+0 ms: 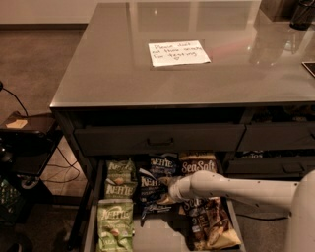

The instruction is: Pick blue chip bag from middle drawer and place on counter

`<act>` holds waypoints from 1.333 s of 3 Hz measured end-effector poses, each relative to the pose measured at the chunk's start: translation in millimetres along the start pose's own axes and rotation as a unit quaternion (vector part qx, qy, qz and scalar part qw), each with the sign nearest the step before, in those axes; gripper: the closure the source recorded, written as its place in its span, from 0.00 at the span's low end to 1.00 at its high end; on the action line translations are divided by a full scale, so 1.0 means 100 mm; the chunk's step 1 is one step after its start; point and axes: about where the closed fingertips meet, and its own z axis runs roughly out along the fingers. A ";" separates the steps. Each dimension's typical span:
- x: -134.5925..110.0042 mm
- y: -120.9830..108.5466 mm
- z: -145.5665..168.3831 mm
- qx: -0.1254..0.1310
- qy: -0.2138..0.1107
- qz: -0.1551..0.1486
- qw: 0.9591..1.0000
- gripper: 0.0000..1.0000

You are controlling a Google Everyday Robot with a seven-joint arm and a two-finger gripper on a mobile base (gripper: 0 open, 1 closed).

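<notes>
The middle drawer [158, 238] is pulled open below the counter [98, 69]. It holds snack bags in rows. Two blue chip bags lie in its middle column: one at the back [162, 165] and one in front of it [149, 189]. My white arm reaches in from the right. My gripper [166, 198] is down on the right edge of the front blue chip bag. Green Kettle bags [114, 224] lie to the left and Sea Salt bags [211, 227] to the right, partly under my arm. The white note [178, 52] lies on the counter.
The closed top drawer [160, 141] with a bar handle sits just above the open one. Narrower drawers [275, 135] are at the right. A black cart [24, 142] with cables stands at the left. A dark object [302, 15] stands at the counter's back right.
</notes>
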 end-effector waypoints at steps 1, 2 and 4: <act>-0.07 0.06 -0.10 0.003 -0.006 -0.002 1.000 1.00; -0.17 0.10 -0.24 0.004 -0.012 -0.002 1.000 1.00; -0.40 0.17 -0.53 -0.002 -0.009 -0.003 1.000 1.00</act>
